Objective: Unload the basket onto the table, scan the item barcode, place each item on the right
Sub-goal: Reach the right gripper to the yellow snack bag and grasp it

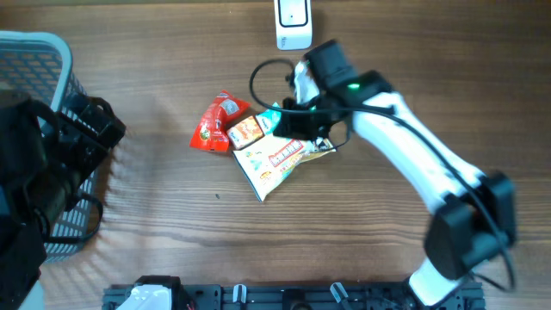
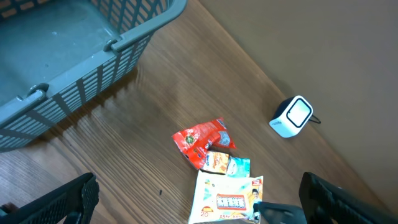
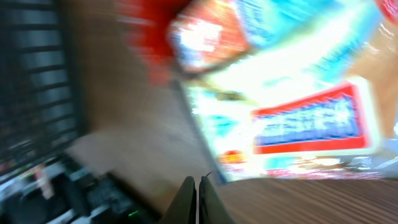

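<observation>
I see the right gripper (image 3: 196, 186) pinched together in the air above the white packet (image 1: 271, 162); left gripper (image 2: 198, 190) wide apart.

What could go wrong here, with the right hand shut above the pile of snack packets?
1. The right hand looks shut with nothing visible between its fingers, so it may lift without the white packet.
2. The orange packet lies against it, beside the red packet; a pull could drag them along.
</observation>
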Motion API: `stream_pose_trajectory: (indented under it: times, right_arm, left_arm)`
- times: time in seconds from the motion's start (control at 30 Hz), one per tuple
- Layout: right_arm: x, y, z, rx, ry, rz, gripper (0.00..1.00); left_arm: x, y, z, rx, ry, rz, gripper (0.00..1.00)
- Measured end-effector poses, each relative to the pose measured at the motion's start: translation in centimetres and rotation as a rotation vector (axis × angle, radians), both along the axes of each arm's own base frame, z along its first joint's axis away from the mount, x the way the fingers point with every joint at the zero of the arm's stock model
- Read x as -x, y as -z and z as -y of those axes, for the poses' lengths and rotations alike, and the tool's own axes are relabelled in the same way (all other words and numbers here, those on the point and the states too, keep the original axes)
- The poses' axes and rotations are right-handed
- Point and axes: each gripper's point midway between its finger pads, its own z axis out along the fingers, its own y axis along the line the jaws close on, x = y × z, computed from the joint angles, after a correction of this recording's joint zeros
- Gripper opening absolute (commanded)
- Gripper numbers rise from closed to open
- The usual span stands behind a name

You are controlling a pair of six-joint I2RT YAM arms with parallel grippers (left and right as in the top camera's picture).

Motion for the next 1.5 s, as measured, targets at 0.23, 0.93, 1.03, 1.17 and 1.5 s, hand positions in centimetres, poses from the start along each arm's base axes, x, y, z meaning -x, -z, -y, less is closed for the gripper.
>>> stream_pose_trajectory:
  times: [0.23,0.93,1.03,1.17,1.5]
  right_arm:
    - [-1.0,11.6,4.0,0.225,0.077,-0.213,0.04]
    - [-9.1,7.9,3.8,0.343,0.227,0.083,0.06]
    - [-10.7,7.7,4.7,0.365,0.298,0.128,0.04]
    - [-12.0,7.9,2.6,0.259,0.294,0.152,0.04]
    - [-10.2,12.3,-0.5,0.145,0.241,-0.002,0.04]
  left_arm:
    - [0.0,0.0,0.0,0.0,0.0,0.0,1.0]
    - [0.0,0.0,0.0,0.0,0.0,0.0,1.0]
    - [0.0,0.0,0.0,0.0,0.0,0.0,1.0]
    - [0.0,0.0,0.0,0.0,0.0,0.0,1.0]
    - [0.0,0.0,0.0,0.0,0.0,0.0,1.0]
